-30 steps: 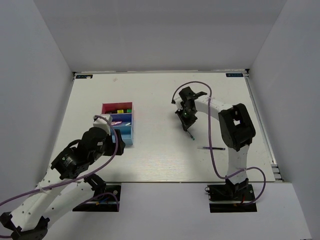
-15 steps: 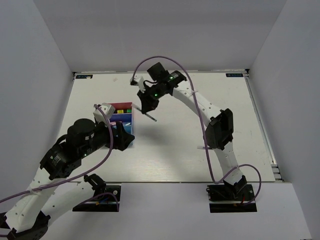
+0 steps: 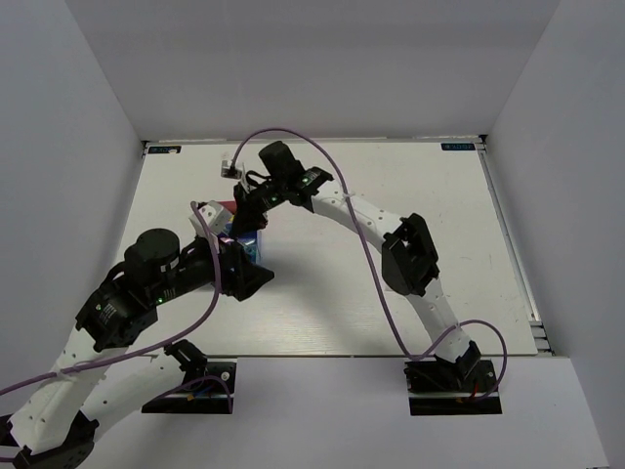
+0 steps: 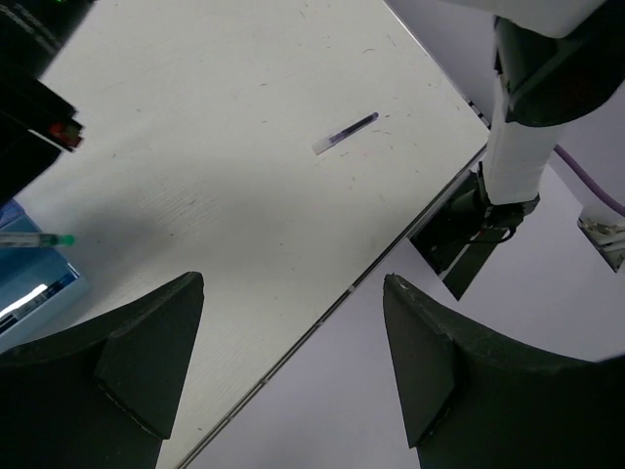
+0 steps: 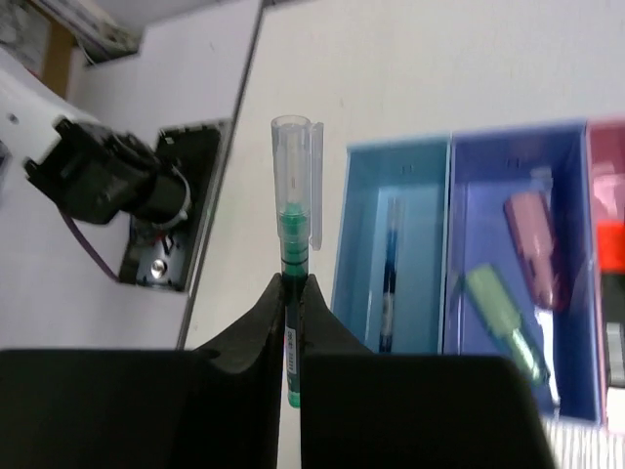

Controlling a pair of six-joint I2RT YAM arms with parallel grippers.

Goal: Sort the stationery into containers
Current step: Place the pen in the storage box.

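My right gripper (image 5: 295,285) is shut on a thin green pen (image 5: 295,210) with a clear cap, held just left of the light blue bin (image 5: 366,254) in the right wrist view. A thin blue pen (image 5: 390,283) lies in that bin. The dark blue bin (image 5: 479,186) holds a pink highlighter and a green one (image 5: 503,318). Only the magenta bin's edge (image 5: 607,147) shows. From above, the right gripper (image 3: 240,221) hangs over the containers (image 3: 254,246), which the arms mostly hide. My left gripper (image 4: 293,342) is open and empty beside them. Another dark pen (image 4: 345,133) lies loose on the table.
The right arm's base (image 4: 513,156) stands at the table's near edge (image 4: 391,264). White walls enclose the table on three sides. The right arm's purple cable (image 3: 293,137) loops above the bins.
The right arm has swung left from the middle of the table, carrying the green pen over to the bins. The left arm has pushed forward beside the bins, jaws still open.
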